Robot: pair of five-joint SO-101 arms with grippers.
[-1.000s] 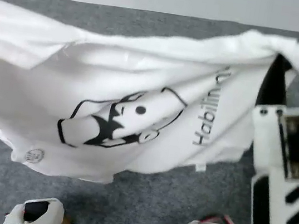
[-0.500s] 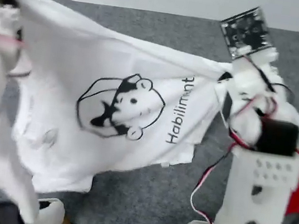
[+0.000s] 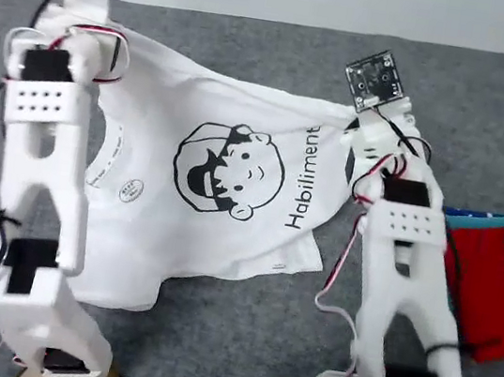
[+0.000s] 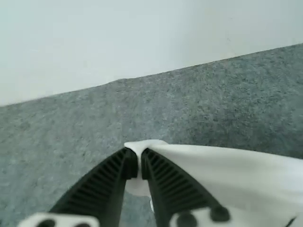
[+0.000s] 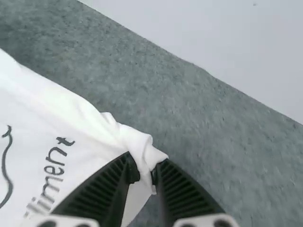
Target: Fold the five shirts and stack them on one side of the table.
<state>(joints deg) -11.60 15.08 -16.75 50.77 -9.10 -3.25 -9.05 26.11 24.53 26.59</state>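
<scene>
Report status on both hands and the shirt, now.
Left hand shut on white shirt. Right hand shut on it too. Red cloth lies apart from it.

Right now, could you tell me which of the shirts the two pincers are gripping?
The white shirt with the cartoon face, pinched by the left pincer and the right pincer. The red shirt lies apart, untouched.

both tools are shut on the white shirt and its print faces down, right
Not quite: the print faces up, as the high view shows, with the cartoon face and lettering plainly visible on the shirt. The rest holds: the left tool and the right tool are each shut on the shirt's edge.
</scene>
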